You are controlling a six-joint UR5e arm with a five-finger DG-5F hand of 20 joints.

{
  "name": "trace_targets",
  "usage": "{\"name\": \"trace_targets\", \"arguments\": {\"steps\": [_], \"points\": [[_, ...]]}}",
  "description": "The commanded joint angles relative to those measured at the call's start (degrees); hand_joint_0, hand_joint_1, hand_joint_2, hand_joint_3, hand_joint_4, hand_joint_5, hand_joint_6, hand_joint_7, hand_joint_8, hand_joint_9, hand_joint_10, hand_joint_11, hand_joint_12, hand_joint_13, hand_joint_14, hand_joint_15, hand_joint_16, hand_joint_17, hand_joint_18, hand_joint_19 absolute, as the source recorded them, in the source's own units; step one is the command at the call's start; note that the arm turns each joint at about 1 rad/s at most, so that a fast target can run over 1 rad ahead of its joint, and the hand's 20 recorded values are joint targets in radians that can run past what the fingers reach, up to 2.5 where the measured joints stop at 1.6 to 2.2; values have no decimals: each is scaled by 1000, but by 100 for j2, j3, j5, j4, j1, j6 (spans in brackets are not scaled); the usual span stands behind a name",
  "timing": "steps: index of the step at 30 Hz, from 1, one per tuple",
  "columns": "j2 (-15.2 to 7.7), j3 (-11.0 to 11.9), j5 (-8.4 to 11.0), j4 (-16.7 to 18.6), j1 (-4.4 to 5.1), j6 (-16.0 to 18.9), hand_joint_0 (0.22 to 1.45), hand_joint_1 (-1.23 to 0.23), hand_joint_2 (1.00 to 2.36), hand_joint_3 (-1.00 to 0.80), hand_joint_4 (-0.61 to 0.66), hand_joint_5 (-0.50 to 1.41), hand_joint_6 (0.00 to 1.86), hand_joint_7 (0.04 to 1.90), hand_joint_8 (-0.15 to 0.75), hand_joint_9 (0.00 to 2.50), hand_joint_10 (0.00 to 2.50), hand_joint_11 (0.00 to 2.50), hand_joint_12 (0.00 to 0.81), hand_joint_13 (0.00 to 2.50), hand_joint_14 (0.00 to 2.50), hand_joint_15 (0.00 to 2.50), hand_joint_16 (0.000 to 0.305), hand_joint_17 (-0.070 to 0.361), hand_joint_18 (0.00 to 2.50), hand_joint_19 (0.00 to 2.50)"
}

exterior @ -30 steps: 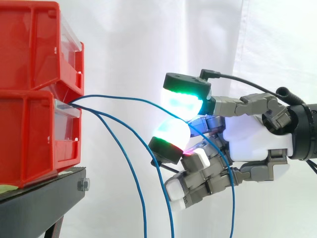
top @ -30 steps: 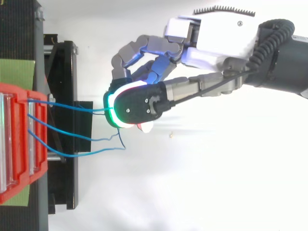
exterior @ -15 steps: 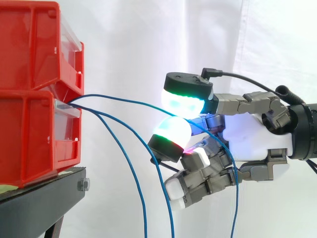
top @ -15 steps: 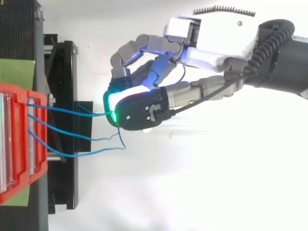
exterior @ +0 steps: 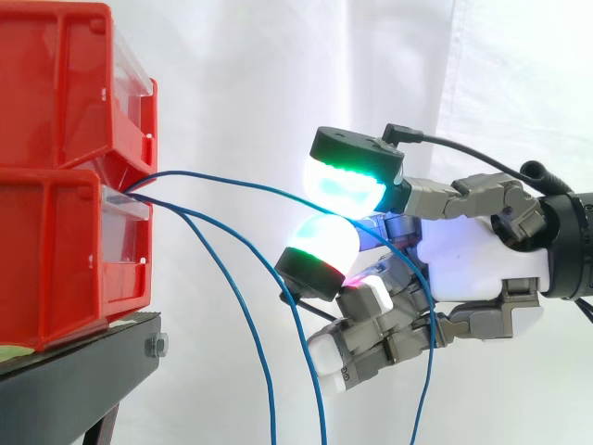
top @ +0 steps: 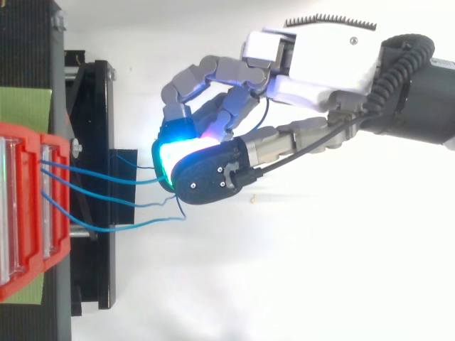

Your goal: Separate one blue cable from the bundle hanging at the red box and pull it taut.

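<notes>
Blue cable (exterior: pixel 241 182) stays pinched between the pads of the robot hand (exterior: pixel 473 269), still at the same height.

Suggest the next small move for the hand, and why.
Probably draw the hand back from the red box, pinch closed: the top blue cable runs between its pads yet arcs slack, while two other blue cables hang free.
</notes>
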Motion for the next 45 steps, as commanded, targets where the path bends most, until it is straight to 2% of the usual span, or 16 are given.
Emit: {"name": "trace_targets", "arguments": {"steps": [1,6,13,16,25,31,35,36,38,41,42,43,44,45], "points": [[-9,-2,6,14,12,9,788,-764,1001,-483,25,-226,947,1383,318,936,17,904,315,823,20,508,32,73,653,470],[-18,7,6,23,20,18,791,-756,1000,-500,2,-229,946,1400,315,945,17,893,310,827,18,510,32,72,659,481],[-18,-2,138,-3,56,88,789,-737,1008,-393,-19,-227,950,1461,318,968,17,923,307,831,19,512,31,70,642,486],[-18,-2,155,-30,82,167,804,-745,1008,-399,-27,-227,950,1455,321,970,17,925,299,831,18,516,30,67,628,473],[-18,-2,146,-12,82,194,836,-767,1002,-470,-40,-229,948,1445,310,989,17,943,271,851,20,511,22,49,611,410],[-18,-2,120,-12,82,211,836,-776,1003,-473,-43,-229,945,1445,293,1103,9,1263,247,876,18,526,18,41,610,378],[-18,-2,155,-12,82,203,835,-773,1002,-469,-41,-229,945,1438,284,1114,1,1408,238,928,21,664,17,37,617,389],[-18,-2,155,-12,82,203,834,-773,1002,-466,-42,-229,945,1433,282,1113,0,1445,244,955,22,766,17,39,622,404],[-18,-2,155,-12,82,203,834,-771,1002,-467,-42,-230,945,1432,284,1088,107,1434,256,990,24,905,18,41,621,412],[-18,-2,138,-3,64,194,832,-770,1003,-464,-41,-230,945,1421,262,1008,605,1350,255,1110,18,1268,21,48,649,509],[-18,-2,120,-12,64,194,832,-770,1003,-465,-39,-229,946,1416,252,983,787,1330,245,1176,7,1487,25,57,711,617],[-26,-11,120,-12,56,194,833,-769,1002,-467,-32,-229,945,1418,254,957,1038,1260,242,1195,28,1604,27,61,741,671],[-26,-11,138,-12,56,185,833,-769,1003,-468,-33,-229,946,1412,246,947,1081,1276,243,1145,288,1587,29,64,760,716],[-26,-46,146,-3,56,185,833,-768,1003,-465,-31,-229,946,1411,253,935,1147,1256,249,1058,700,1497,30,68,831,901]]}}
